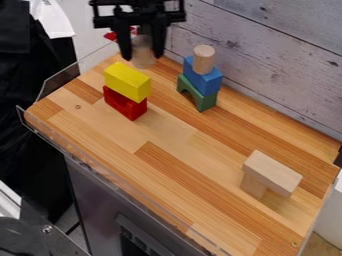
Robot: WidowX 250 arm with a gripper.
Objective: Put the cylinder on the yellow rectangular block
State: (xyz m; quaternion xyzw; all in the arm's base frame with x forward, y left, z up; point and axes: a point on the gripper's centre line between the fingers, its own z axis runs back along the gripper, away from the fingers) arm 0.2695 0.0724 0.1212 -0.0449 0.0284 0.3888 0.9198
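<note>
From where I stand, the worry is the landing. The claw (142, 53) has a wooden cylinder (142, 61) pinched between its two fingers, hanging upright or nearly so, above and just beyond the yellow block (127, 81). I can't tell how firm the grip is. If it were let go there, I'd expect it to miss the yellow block and drop behind it. Set down off centre, it could tip over the yellow block's edge, since that top is narrow and the cylinder is round-footed.

The yellow block is perched too, on a red block (124, 103) directly beneath it. Press down too hard, or come in low and bump it sideways, and I'd say the yellow block could slide off or the pair could topple. A finger catching the cylinder on opening might drag it over as well.

Beside the yellow block, to my right, stands another little tower: a green arch (197, 94) under a blue block (203, 77), with a second wooden peg (204, 59) upright on top. A wide swing that way from the yellow block could knock it. The plank wall (267, 65) runs behind that tower, on the side away from the yellow block. Well apart from the yellow block, a pale slab (272, 172) lies across a wooden support (253, 186), out of harm's way, I'd think. Between the claw and the yellow block, I see nothing blocking the path.
</note>
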